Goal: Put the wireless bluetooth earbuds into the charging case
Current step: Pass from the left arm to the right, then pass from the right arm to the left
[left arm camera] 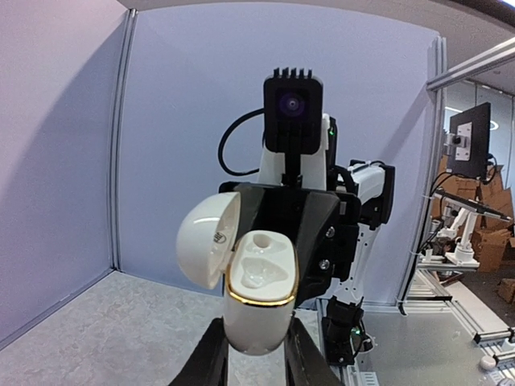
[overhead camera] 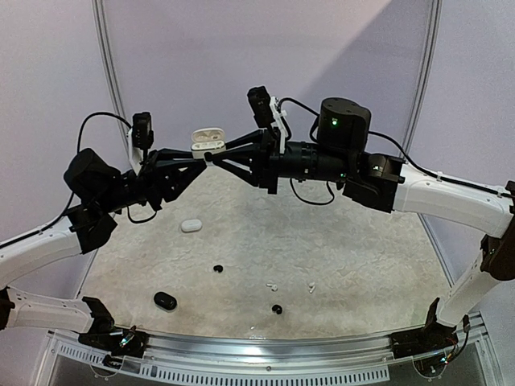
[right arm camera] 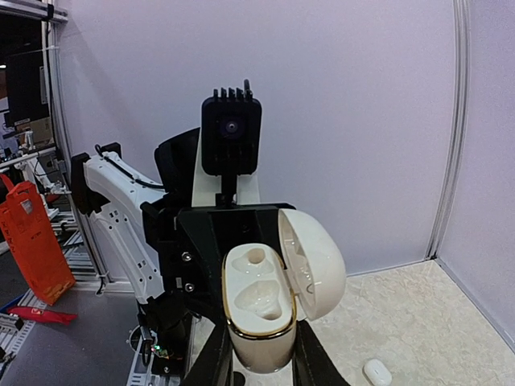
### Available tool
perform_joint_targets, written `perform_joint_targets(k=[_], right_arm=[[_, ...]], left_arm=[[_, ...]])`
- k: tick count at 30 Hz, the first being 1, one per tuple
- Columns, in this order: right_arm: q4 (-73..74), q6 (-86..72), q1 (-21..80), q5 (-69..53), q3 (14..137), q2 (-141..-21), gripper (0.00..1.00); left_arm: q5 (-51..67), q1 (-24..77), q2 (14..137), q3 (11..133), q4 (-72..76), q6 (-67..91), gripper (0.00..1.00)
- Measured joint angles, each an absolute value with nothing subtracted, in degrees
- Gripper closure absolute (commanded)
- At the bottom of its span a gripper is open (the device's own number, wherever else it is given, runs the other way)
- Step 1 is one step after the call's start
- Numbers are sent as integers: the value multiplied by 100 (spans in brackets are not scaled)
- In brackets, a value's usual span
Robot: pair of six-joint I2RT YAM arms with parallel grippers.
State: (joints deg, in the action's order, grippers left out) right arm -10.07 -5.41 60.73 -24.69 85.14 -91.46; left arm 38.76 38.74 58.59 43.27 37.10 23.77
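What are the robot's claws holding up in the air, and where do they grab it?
An open white case. The left claw pinches its lower body; the right claw seems to pinch the same lower part from the other side.

Three cases (overhead camera: 191, 226), two white earbuds (overhead camera: 272, 285), two black earbuds (overhead camera: 218, 268).

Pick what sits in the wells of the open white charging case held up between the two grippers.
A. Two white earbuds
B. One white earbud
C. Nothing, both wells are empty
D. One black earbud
C: both wrist views look straight into the open white charging case and show two bare wells, while the white earbuds lie down on the table.
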Motion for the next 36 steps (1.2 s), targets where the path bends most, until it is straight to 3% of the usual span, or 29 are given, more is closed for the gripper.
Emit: perform_joint_targets(k=[4,7,10,15,17,19,21,22,24,29,36], right_arm=[[-843,-416,6090,-2469,8517,-9146,100],[-762,-338,6104,-2469,8517,-9146,100],[-731,-276,6108,-2453,8517,-9146,100],[-694,-244,6108,-2440,8534,-9146,100],[-676,-242,6112,-2436,8558,-9146,99],[-670,-235,6119,-2416,8560,-9146,88],[-655,-237,6121,-2392,8560,-9146,62],[-642,-244,6125,-2366,8560,-9146,54],[-578,-272,6147,-2239,8560,-9142,44],[121,-539,6169,-1323,8401,-8932,39],[2351,-2204,6045,1203,8095,-8123,41]], left_arm=[[3841,3872,5839,4327,3594,2331,56],[3839,3874,5839,4327,3533,2329,70],[3861,3874,5839,4329,3507,2296,74],[3887,3874,5824,4331,3489,2202,100],[3903,3874,5806,4333,3487,2222,100],[3907,3874,5798,4335,3483,2222,100],[3903,3874,5798,4335,3476,2220,100],[3898,3874,5798,4335,3468,2220,100],[3841,3874,5798,4335,3430,2209,100],[3474,3874,5673,4322,3216,1990,100],[2639,3874,5433,4056,2856,1000,100]])
